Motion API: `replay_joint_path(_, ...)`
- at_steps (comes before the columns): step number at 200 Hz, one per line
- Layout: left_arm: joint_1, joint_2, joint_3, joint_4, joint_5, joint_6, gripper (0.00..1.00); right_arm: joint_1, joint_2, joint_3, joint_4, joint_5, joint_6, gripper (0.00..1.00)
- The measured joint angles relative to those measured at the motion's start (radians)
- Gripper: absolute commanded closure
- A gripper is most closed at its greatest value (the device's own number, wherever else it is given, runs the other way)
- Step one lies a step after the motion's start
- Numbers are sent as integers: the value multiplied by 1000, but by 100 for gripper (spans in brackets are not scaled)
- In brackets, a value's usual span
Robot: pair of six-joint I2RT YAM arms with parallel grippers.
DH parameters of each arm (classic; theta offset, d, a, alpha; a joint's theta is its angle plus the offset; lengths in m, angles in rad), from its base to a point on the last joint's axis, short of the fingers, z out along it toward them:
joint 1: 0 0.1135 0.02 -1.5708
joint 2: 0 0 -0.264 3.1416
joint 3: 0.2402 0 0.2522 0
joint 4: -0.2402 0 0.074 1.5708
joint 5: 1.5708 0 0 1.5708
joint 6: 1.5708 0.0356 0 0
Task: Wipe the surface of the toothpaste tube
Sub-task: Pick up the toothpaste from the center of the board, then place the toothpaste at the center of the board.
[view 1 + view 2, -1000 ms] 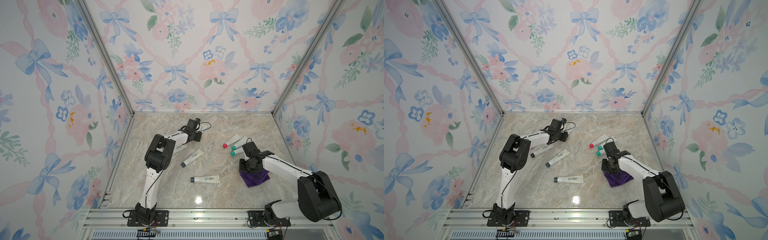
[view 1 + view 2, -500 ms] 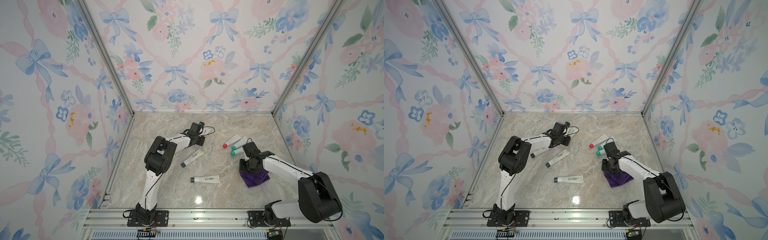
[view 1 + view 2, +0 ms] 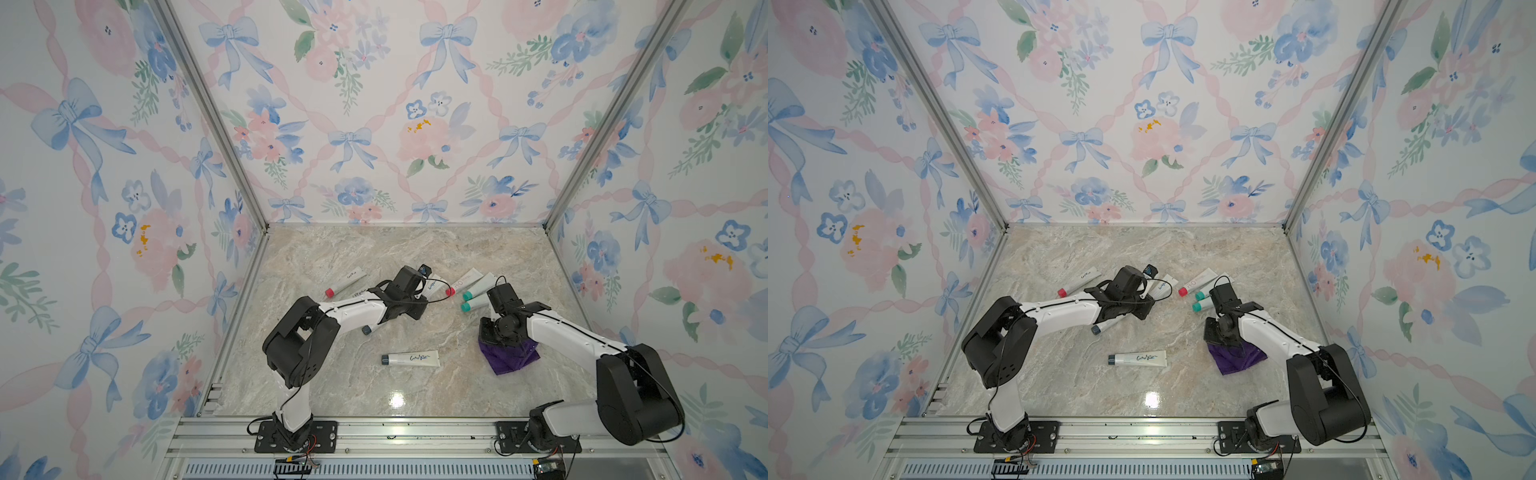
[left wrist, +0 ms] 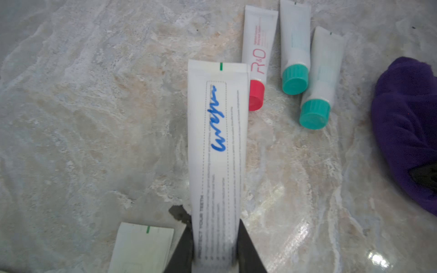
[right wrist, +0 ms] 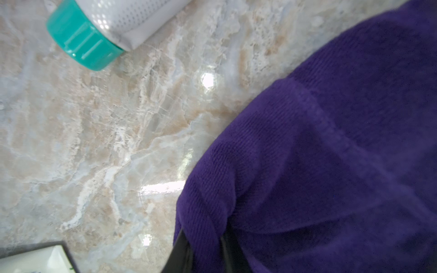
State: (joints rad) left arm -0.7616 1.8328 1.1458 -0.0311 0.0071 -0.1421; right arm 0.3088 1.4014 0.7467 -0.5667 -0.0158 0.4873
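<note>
A white toothpaste tube [image 4: 216,165] with a blue scribble on it is pinched near its lower end by my left gripper [image 4: 214,245], which is shut on it. The tube's flat end is beside a red cap. In both top views this tube [image 3: 434,286] [image 3: 1163,286] sticks out of the left gripper [image 3: 422,286] at mid-table. My right gripper [image 5: 205,255] is shut on a fold of the purple cloth [image 5: 331,141]. The cloth [image 3: 509,357] rests bunched on the marble at the right, under the right gripper [image 3: 492,336].
A red-capped tube [image 4: 259,47] and two teal-capped tubes [image 4: 295,47] [image 4: 324,71] lie just beyond the held tube. Another red-capped tube [image 3: 347,282] lies back left, a scribbled one [image 3: 411,358] front centre, and a dark-capped one [image 3: 368,330] under the left arm.
The left gripper has closed on the white tube and moved right and toward the front with it. The right arm and the cloth have not moved.
</note>
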Motion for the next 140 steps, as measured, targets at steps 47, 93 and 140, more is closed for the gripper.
replay_joint_path(47,-134,-24,-71,7,0,0,80,-22,-49,0,-8,-5,3,81)
replay_joint_path(93,-229,-8,-71,24,2,10,79,-48,-144,0,-46,10,3,81)
replay_joint_path(140,-280,98,-49,37,12,27,78,-60,-161,0,-73,14,3,81)
